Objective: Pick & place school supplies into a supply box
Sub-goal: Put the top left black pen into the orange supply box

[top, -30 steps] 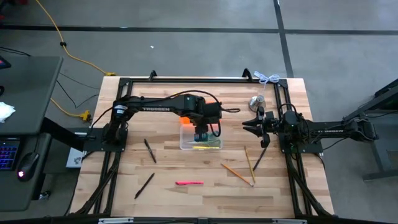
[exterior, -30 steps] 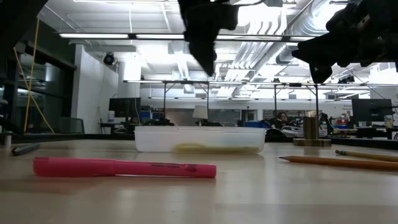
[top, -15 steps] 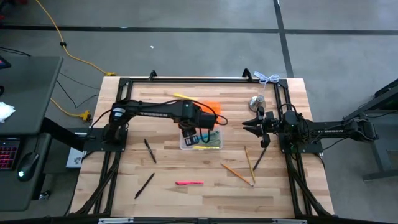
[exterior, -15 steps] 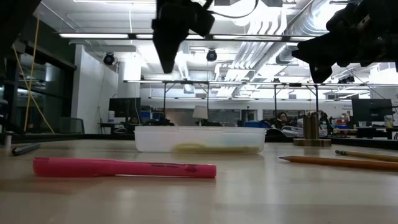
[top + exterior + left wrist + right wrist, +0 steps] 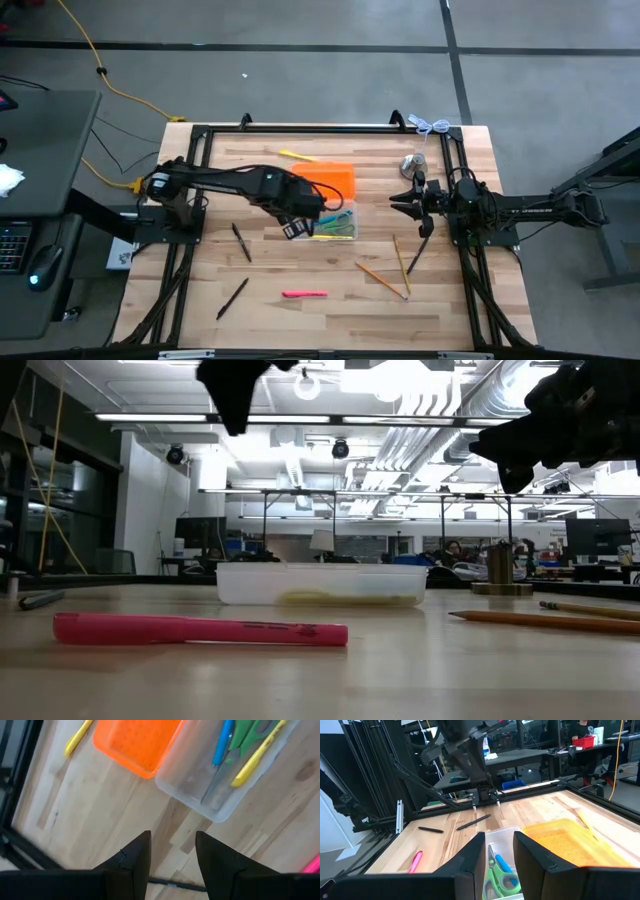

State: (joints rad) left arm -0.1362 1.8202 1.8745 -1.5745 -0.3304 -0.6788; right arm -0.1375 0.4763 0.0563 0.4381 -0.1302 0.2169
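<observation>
From above, the supply box [image 5: 326, 226] sits near the middle of the desk [image 5: 330, 320], its orange lid [image 5: 326, 182] folded out toward the far edge. The left gripper [image 5: 294, 229] hangs released and empty just beside the box's left end. The right gripper [image 5: 410, 203] waits parted and empty near the right edge, by a silver metal object [image 5: 411, 164]. A pink marker [image 5: 304, 294], two black pens [image 5: 241, 242] and wooden pencils [image 5: 381, 277] lie loose toward the near edge, and a yellow pen [image 5: 296, 156] near the far one.

At desk height, the pink marker [image 5: 200, 630] lies flat in front of the box [image 5: 320, 583].

Past the left gripper's fingers [image 5: 134, 860], scissors [image 5: 250, 731], a blue pen [image 5: 222, 742] and a yellow one [image 5: 257, 752] already lie in the clear tray.

Past the right gripper's fingers [image 5: 470, 860], the scissors [image 5: 501, 881] show again.

These supplies look light, stiff, smooth and prone to roll; a pinch across the barrel at mid-length should keep each level.
</observation>
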